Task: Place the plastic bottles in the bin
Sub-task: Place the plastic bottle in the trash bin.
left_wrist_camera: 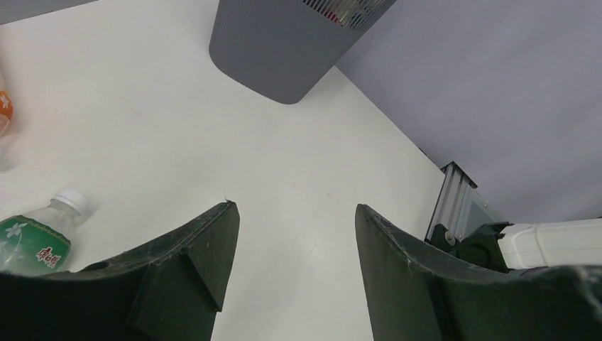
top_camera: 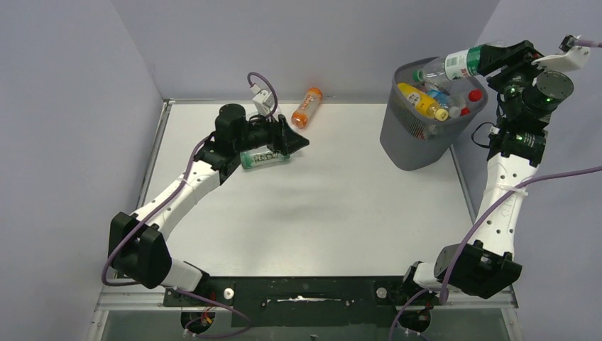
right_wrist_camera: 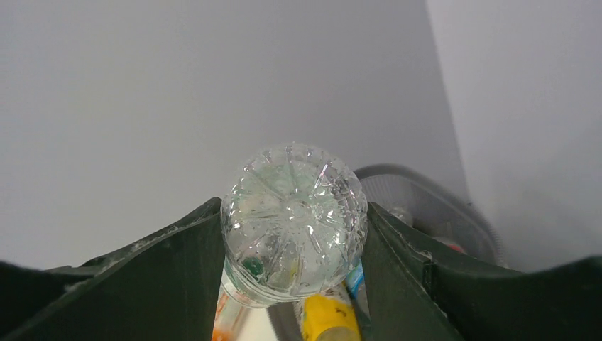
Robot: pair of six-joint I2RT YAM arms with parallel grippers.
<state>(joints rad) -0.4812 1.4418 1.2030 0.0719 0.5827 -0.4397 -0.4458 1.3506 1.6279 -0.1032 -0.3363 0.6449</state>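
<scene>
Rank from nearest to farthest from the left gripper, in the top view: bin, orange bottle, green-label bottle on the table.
1. Green-label bottle, right beside the left gripper.
2. Orange bottle, just beyond it.
3. Bin, far right.

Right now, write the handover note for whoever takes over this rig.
Left claw: open, empty, next to a green-label bottle lying on the table.
Right claw: shut on a clear bottle, held over the bin.
Done: several bottles lie in the bin.
Left: drop the held one, then bin the green-label bottle and the orange bottle.
</scene>
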